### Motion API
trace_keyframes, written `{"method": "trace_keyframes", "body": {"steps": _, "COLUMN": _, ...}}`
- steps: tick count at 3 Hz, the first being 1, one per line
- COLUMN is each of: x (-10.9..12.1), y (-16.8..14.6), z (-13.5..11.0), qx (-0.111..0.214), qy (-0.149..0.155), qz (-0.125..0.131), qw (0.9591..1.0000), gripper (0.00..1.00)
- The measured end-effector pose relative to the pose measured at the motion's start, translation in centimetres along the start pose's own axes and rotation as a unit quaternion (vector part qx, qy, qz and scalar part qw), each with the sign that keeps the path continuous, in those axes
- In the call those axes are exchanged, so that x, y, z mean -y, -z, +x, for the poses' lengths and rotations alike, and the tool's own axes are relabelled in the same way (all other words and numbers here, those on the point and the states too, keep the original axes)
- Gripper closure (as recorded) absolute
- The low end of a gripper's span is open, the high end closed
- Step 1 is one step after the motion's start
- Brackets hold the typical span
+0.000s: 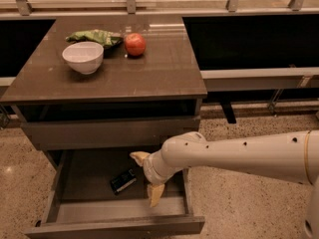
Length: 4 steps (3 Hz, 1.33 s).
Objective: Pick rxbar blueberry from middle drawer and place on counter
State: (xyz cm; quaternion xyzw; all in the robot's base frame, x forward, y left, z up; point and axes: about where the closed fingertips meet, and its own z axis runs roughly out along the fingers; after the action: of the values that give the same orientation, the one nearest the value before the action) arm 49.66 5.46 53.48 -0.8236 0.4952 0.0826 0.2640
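Driving this one remotely; the middle drawer (52,204) stands pulled out, with bare floor far left of the pincer. Closer in, the rxbar blueberry (123,180) lies flat on the drawer floor just left of the gripper (147,176), long axis slanted, one end aimed at the upper finger. The gripper hangs inside the drawer, fingers spread wide, gripping nothing; only one arm, so no choosing. The drawer's side wall sits close on the right, so I'd say the room is leftward; the counter (159,76) is straight above.
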Motion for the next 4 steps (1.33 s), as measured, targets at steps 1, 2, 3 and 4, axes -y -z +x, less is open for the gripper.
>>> {"method": "trace_keyframes", "body": {"steps": 1, "x": 0.0, "y": 0.0, "z": 0.0, "qx": 0.000, "qy": 0.000, "qz": 0.000, "qw": 1.0000, "gripper": 0.00}}
{"method": "trace_keyframes", "body": {"steps": 2, "x": 0.2, "y": -0.9, "z": 0.8, "qx": 0.037, "qy": -0.021, "qz": 0.017, "qw": 0.9989, "gripper": 0.00}}
{"method": "trace_keyframes", "body": {"steps": 3, "x": 0.5, "y": -3.0, "z": 2.6, "qx": 0.108, "qy": -0.071, "qz": 0.062, "qw": 0.9897, "gripper": 0.00}}
{"method": "trace_keyframes", "body": {"steps": 4, "x": 0.8, "y": -5.0, "z": 3.7, "qx": 0.157, "qy": -0.100, "qz": 0.084, "qw": 0.9790, "gripper": 0.00}}
